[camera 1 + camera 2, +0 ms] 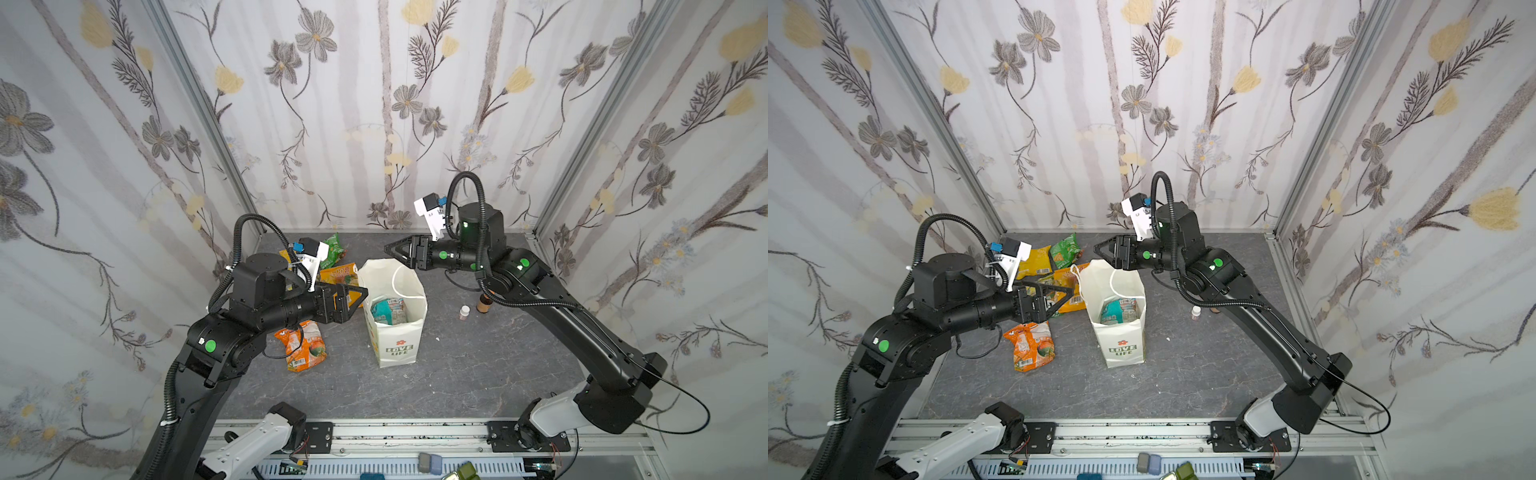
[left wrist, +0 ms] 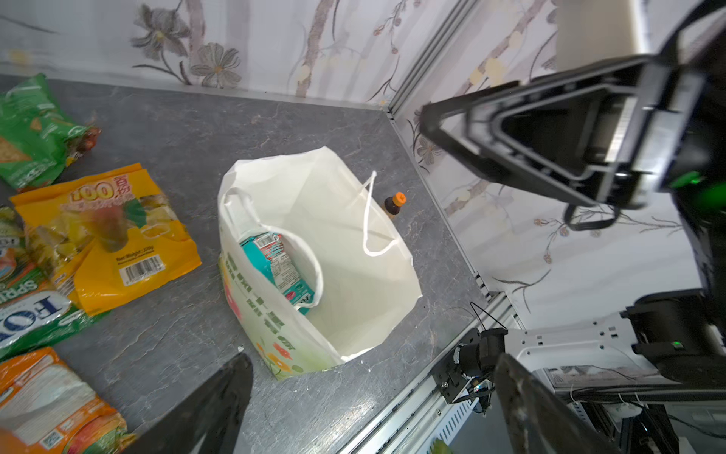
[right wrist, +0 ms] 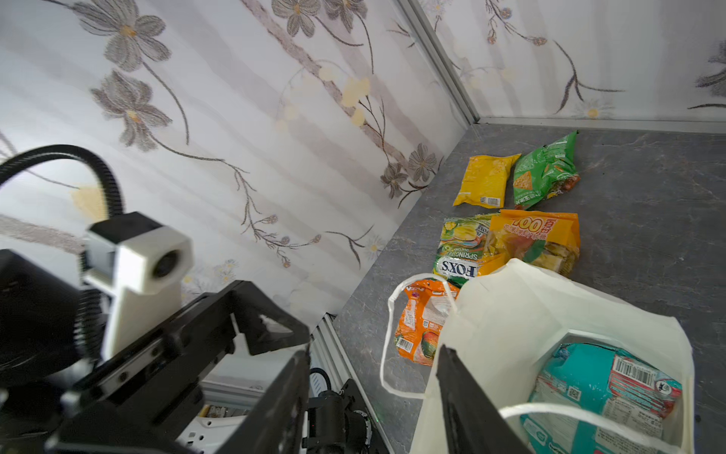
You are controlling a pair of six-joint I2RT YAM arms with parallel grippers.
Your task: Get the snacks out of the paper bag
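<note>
The left gripper point(image 1: 359, 297) hangs wide open and empty above five foil snack packets point(image 3: 534, 239) already out on the table point(image 1: 457, 374). Only the teal packet point(image 1: 388, 311) remains inside the upright paper bag point(image 1: 397, 351). Beyond its far rim, the right gripper point(image 1: 390, 249) has its jaws partly apart and holds nothing.

Grey marbled table point(image 1: 478, 374): one bag, five loose packets, two small bottles.
Paper bag point(image 1: 395, 345) stands upright mid-table. Left of it: orange-white packet point(image 1: 305, 347) nearest the front; orange packet point(image 1: 338, 274) just beside the bag, overlapping the FOXS packet point(image 3: 459, 255); yellow packet point(image 1: 1038, 259) and green packet point(image 1: 334, 251) side by side near the back wall. Right of the bag: white-capped bottle point(image 1: 464, 311) and brown bottle point(image 1: 483, 303), close together.
</note>
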